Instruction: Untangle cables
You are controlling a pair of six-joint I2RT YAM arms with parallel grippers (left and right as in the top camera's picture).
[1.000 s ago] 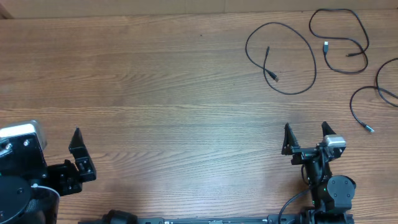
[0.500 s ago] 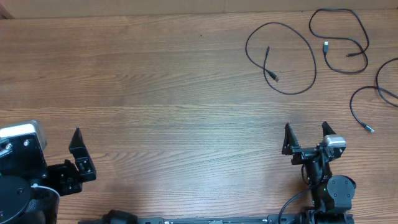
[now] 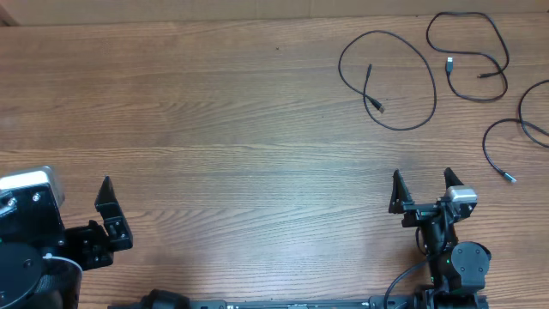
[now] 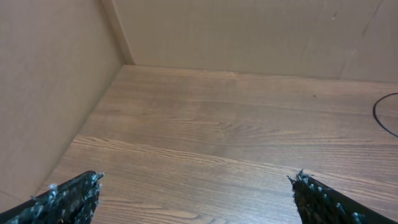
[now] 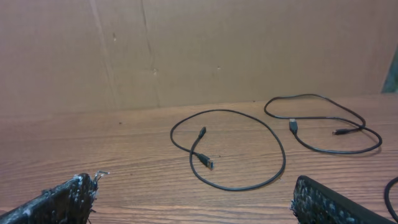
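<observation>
Three thin black cables lie apart at the table's far right. One forms a wide loop with its plug (image 3: 378, 106) inside it. A second (image 3: 449, 63) curls by the back edge. A third (image 3: 486, 148) runs off the right edge. My right gripper (image 3: 421, 176) stands open near the front edge, well short of the looped cable (image 5: 208, 163), with the second cable (image 5: 323, 149) beyond. My left gripper (image 3: 80, 182) is open at the front left over bare wood. In the left wrist view my left gripper (image 4: 196, 178) holds nothing, and an arc of cable (image 4: 380, 118) shows at the right edge.
The wooden table (image 3: 223, 112) is bounded by a cardboard wall along the back (image 5: 205, 50) and another on the left (image 4: 43, 93). The arm bases and their thick black wires (image 3: 403, 279) sit along the front edge.
</observation>
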